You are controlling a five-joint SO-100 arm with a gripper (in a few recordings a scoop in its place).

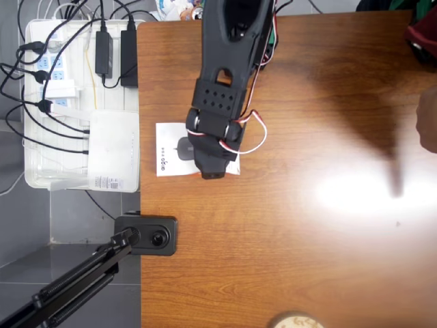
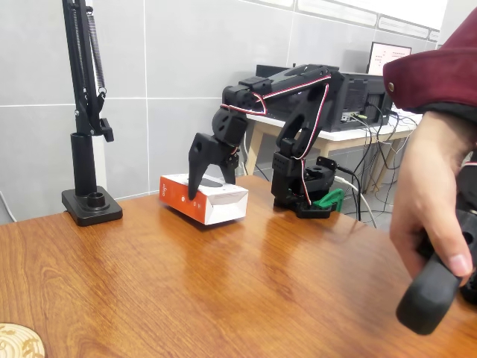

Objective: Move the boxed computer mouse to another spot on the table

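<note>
A black robot arm reaches out from its base at the far side of the table [image 2: 246, 298] and bends sharply down at the wrist. Its gripper [image 2: 207, 179] points straight down over one boxed computer mouse [image 2: 205, 200]. In the fixed view one finger hangs in front of the box's orange-red side and the other is over its top; whether the jaws are clamped on the box cannot be told.

The single box lies flat near the table's left edge in the overhead view [image 1: 169, 158]. Its white face carries small print, too small to read.

One black stand base [image 2: 91, 206] sits left of the box.
</note>
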